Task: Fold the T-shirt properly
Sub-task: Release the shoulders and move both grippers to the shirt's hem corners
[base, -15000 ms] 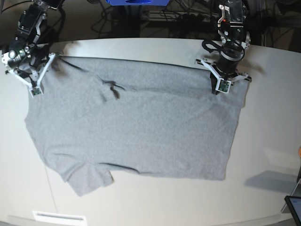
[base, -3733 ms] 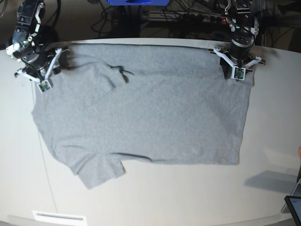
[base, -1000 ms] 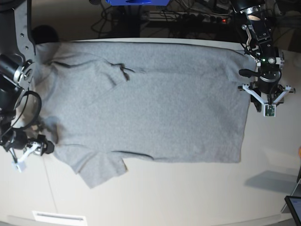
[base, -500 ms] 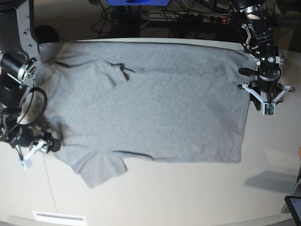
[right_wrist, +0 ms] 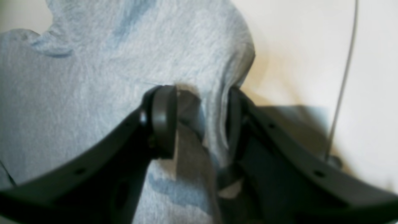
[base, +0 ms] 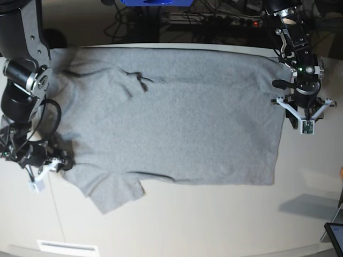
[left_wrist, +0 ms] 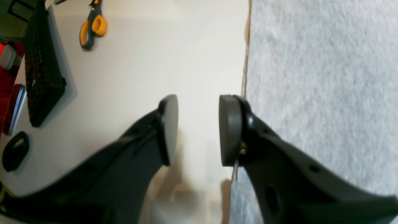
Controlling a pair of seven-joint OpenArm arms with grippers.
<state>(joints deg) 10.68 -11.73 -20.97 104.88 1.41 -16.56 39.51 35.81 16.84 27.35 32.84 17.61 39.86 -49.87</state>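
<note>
Heather-grey cotton T-shirt (base: 166, 118) lies flat, filling the frame's centre, long axis left–right. My right gripper (right_wrist: 199, 121) at lower left is closing on a sleeve fold; my left gripper (left_wrist: 199, 129), parted and empty, straddles the right hem.

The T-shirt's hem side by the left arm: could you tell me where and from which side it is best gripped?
Probably at the straight side edge of the T-shirt, approached from the bare table. The left gripper stands open with one jaw over that edge, and the cloth lies flat there, so sliding a jaw under looks feasible.
</note>
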